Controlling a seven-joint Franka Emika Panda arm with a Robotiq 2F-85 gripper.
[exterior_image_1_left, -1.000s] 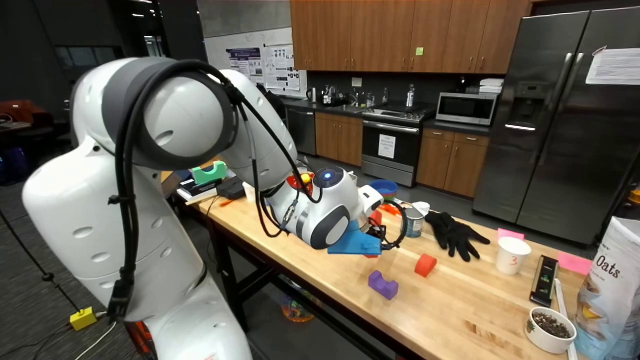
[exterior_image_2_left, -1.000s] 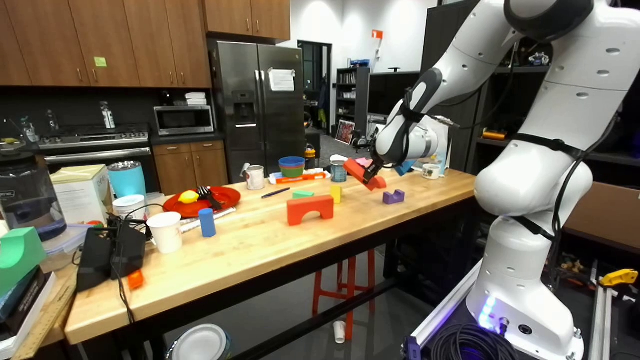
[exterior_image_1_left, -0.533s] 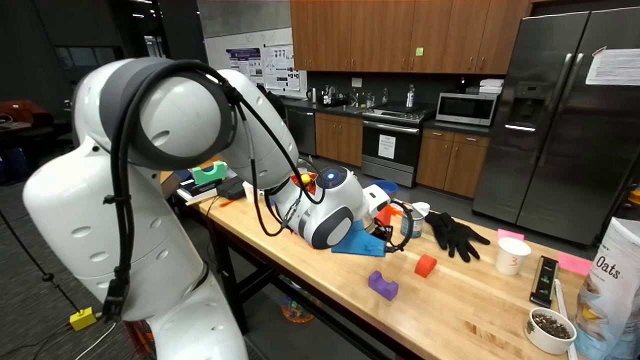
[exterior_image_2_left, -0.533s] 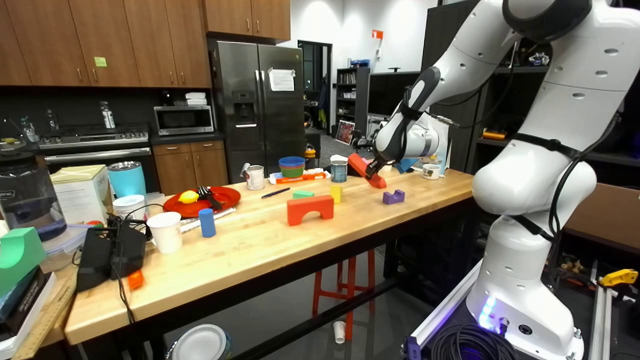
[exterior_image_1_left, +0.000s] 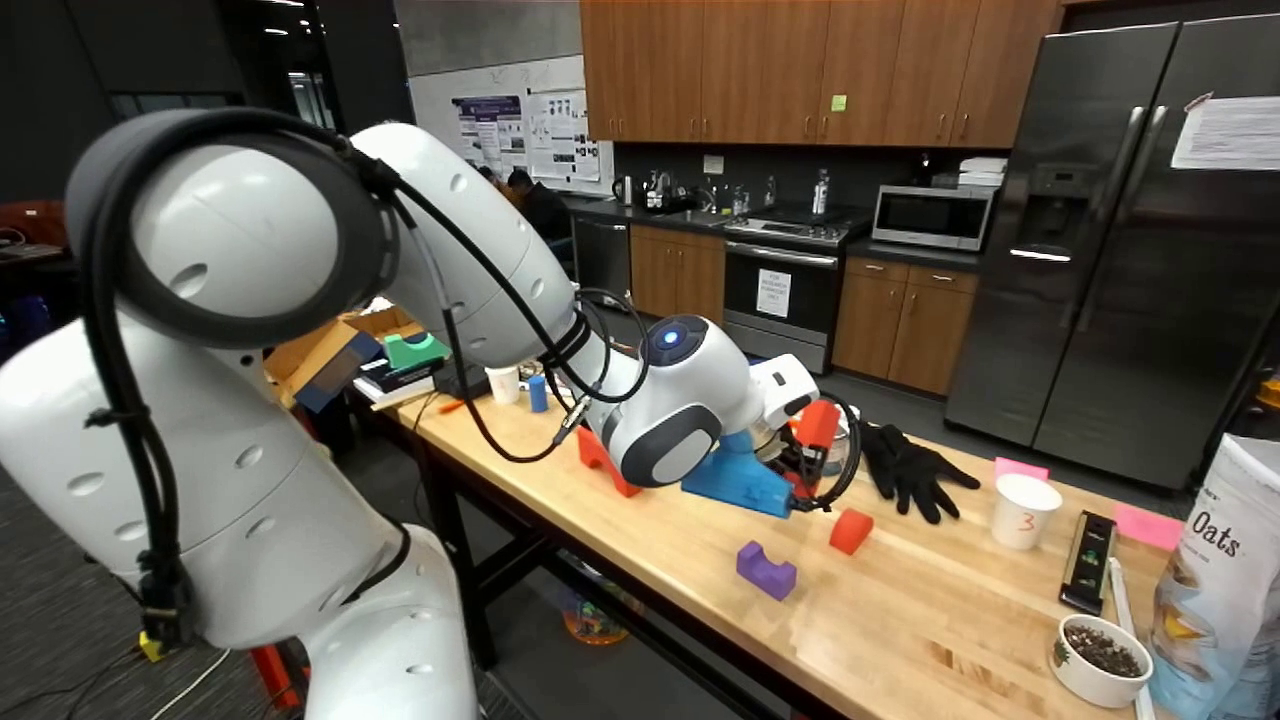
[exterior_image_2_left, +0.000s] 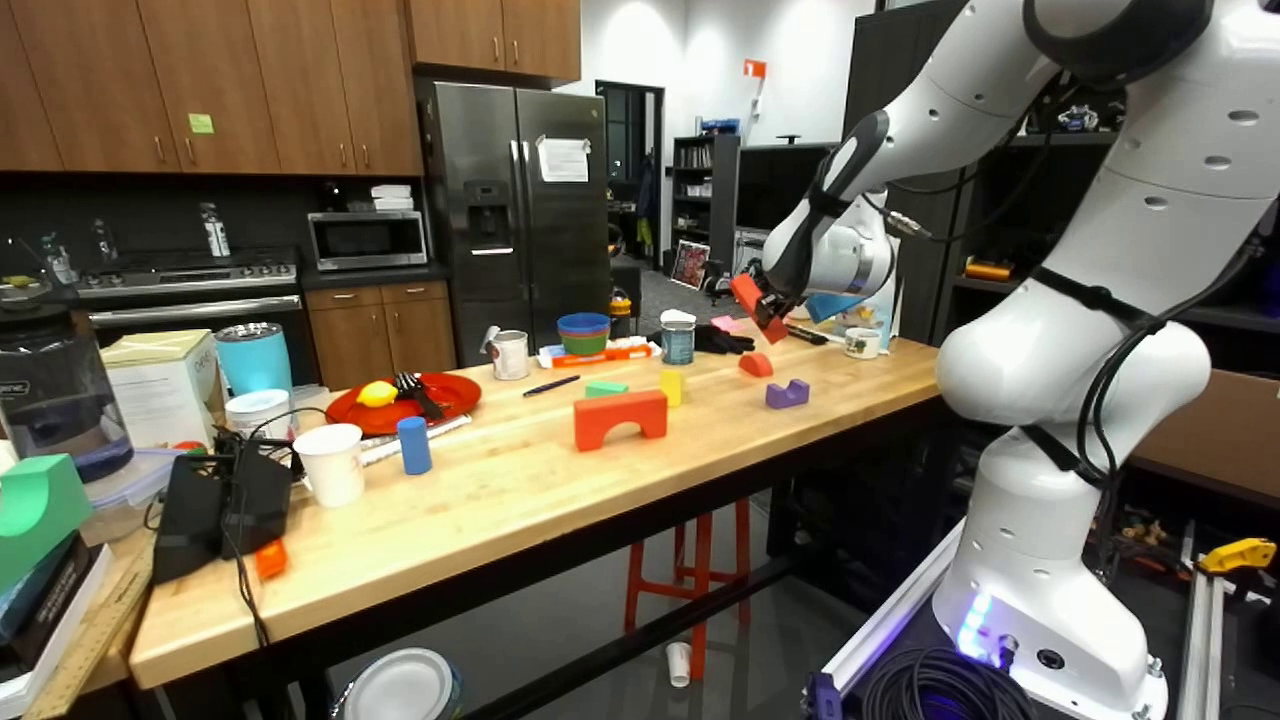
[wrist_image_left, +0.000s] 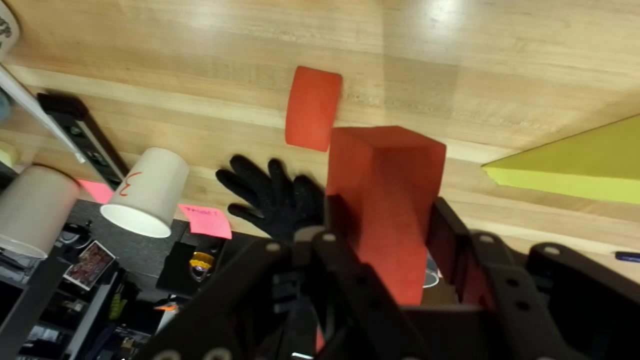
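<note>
Gripper (wrist_image_left: 387, 220) is pinched snug on a red block (exterior_image_2_left: 757, 303), tilted, up above the table (exterior_image_2_left: 520, 500). So the grab looks done; it's just not set down. Red half-round (exterior_image_2_left: 756, 366) lies nearby, then a purple block (exterior_image_2_left: 787, 395), red arch (exterior_image_2_left: 620, 410) further off.

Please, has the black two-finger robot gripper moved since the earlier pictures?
Yes: in an exterior view, the gripper has moved up and rightward in the image, away from the blue-labelled metal can.

The gripped block (wrist_image_left: 387, 165) is red, the end effector (wrist_image_left: 392, 217) black, the notched block (exterior_image_1_left: 766, 572) purple, and the surface (wrist_image_left: 200, 75) streaked tan.
</note>
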